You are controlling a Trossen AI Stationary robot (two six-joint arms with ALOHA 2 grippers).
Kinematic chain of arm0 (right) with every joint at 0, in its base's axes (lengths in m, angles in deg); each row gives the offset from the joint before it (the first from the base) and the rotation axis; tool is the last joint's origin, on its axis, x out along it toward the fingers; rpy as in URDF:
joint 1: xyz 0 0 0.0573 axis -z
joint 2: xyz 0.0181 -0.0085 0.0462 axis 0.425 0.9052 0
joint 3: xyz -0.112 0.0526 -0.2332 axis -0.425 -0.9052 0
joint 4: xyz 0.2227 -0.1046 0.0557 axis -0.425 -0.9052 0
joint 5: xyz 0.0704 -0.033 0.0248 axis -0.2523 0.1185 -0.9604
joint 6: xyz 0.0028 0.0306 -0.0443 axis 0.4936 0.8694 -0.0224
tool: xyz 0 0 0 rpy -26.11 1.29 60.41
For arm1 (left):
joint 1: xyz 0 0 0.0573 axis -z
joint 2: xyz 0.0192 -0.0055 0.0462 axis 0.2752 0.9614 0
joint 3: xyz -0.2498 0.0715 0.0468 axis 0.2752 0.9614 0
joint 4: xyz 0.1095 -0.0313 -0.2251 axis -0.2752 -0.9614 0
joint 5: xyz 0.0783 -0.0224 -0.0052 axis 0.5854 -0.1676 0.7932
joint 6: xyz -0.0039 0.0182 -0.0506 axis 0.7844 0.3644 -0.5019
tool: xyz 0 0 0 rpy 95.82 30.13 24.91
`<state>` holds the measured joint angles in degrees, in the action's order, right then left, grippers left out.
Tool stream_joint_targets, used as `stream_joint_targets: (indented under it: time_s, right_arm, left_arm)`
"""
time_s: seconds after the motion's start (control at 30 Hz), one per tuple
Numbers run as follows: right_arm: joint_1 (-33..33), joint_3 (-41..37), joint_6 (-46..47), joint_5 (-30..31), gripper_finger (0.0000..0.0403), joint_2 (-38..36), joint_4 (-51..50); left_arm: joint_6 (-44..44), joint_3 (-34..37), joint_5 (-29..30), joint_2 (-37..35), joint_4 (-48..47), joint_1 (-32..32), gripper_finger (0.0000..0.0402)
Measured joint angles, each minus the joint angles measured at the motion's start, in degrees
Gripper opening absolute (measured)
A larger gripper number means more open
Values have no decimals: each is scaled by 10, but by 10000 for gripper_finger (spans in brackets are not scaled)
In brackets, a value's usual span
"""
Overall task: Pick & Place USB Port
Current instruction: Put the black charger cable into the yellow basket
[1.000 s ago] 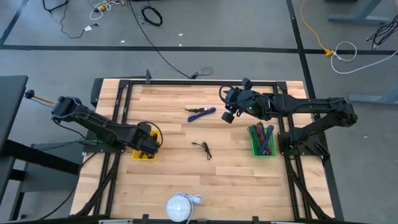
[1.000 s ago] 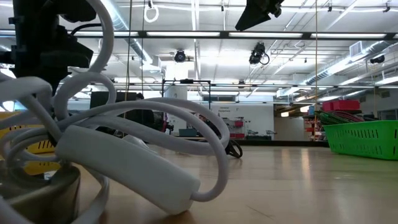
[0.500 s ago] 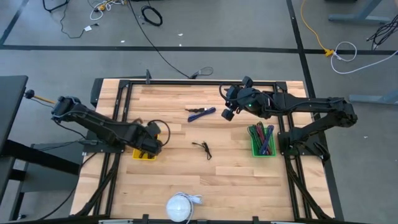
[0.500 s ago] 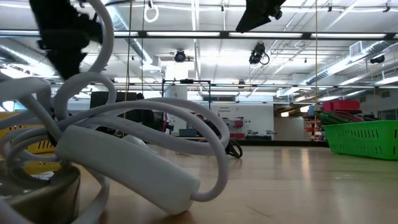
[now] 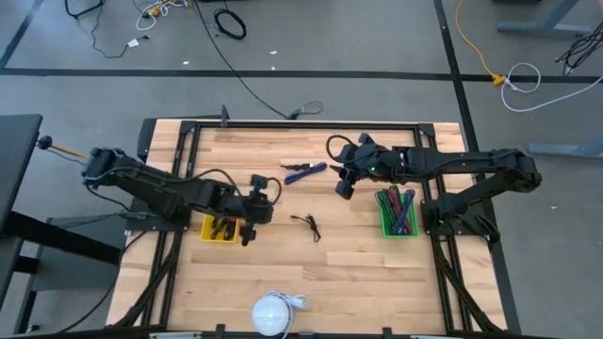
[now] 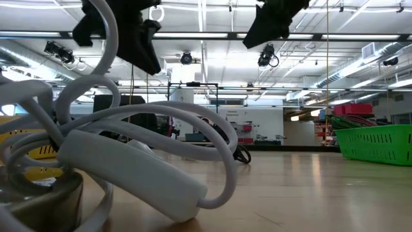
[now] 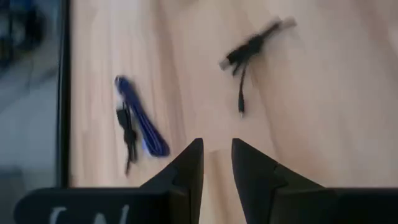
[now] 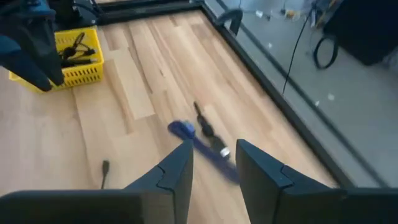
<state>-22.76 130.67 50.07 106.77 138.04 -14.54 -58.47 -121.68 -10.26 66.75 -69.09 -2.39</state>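
A: Wooden table (image 5: pixel 283 273), seen from overhead. Where are the cables?

B: Black cable (image 5: pixel 306 225) lies mid-table; blue cable (image 5: pixel 304 171) lies farther back. My left gripper (image 5: pixel 251 226), jaws slightly parted and empty, hovers beside the yellow bin (image 5: pixel 219 229).

A: And the right?

B: My right gripper (image 5: pixel 343 182), parted and empty, hovers near blue. I judge approach; next, descend and close.

The table (image 5: pixel 283 273) is pale, striped wood grain in a black frame. A yellow basket (image 5: pixel 219 229) sits on one side and a green basket (image 5: pixel 397 213) on the other. Between them lie a blue cable (image 5: pixel 305 172) and a black cable (image 5: pixel 306 224), with a white coiled cord (image 5: pixel 273 312) nearer the front.
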Motion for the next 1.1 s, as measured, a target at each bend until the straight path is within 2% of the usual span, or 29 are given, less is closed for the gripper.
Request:
stream_joint_targets:
  time_s: [0.13, 0.43, 0.57, 0.73, 0.93, 1.1]
  right_arm:
    - [-13, -28, 36, -1, 123, 1, 4]
    - [-36, -56, 62, 1, 123, 0, 36]
    - [-37, -56, 63, 2, 123, 0, 41]
    - [-37, -56, 63, 2, 123, 0, 43]
    - [-37, -56, 52, 18, 123, 0, 53]
    - [-37, -56, 52, 19, 123, 0, 57]
  left_arm:
    - [141, 0, -50, 32, 21, -26, 89]
    - [278, 1, -167, 138, 157, -88, 86]
    - [332, 1, -191, 185, 223, -90, 76]
    - [349, -2, -197, 219, 275, -89, 64]
    - [335, -59, -231, 261, 262, -89, 60]
    - [338, -114, -220, 309, 221, -82, 60]
